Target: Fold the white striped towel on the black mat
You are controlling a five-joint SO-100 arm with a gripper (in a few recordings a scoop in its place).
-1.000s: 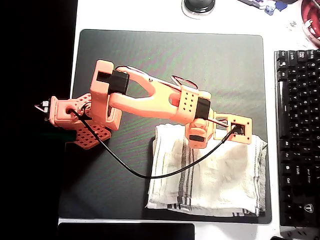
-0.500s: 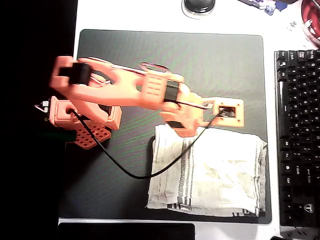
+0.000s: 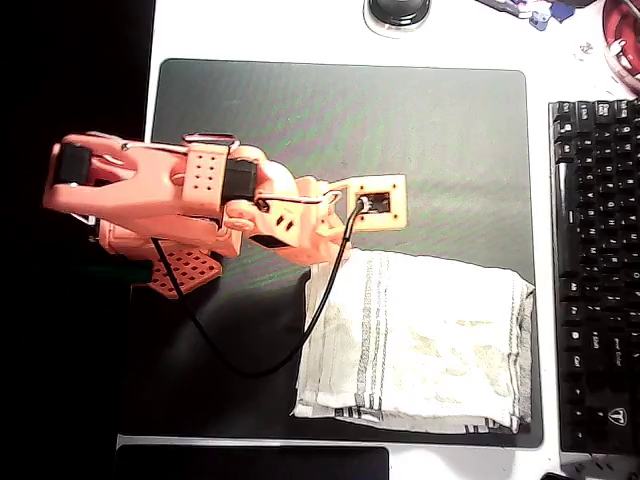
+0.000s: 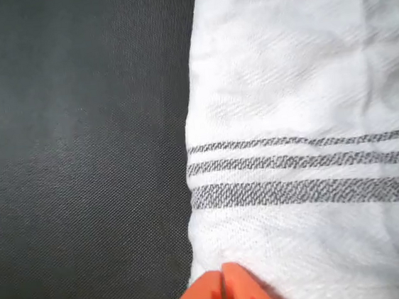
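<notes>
Touching tool (image 4: pixel 223 290) tips over towel (image 4: pixel 302 110) edge

A white table (image 3: pixel 340 30) shows in the overhead view, brightly and evenly lit. A black keyboard (image 3: pixel 595 270) lies along the right edge, well to the right of the tool (image 3: pixel 345 250). A round dark object (image 3: pixel 398 12) sits at the top edge, above the tool. A red item (image 3: pixel 622 45) occupies the top right corner. The far left is black. A dark pad (image 3: pixel 250 464) lies along the bottom edge.
</notes>
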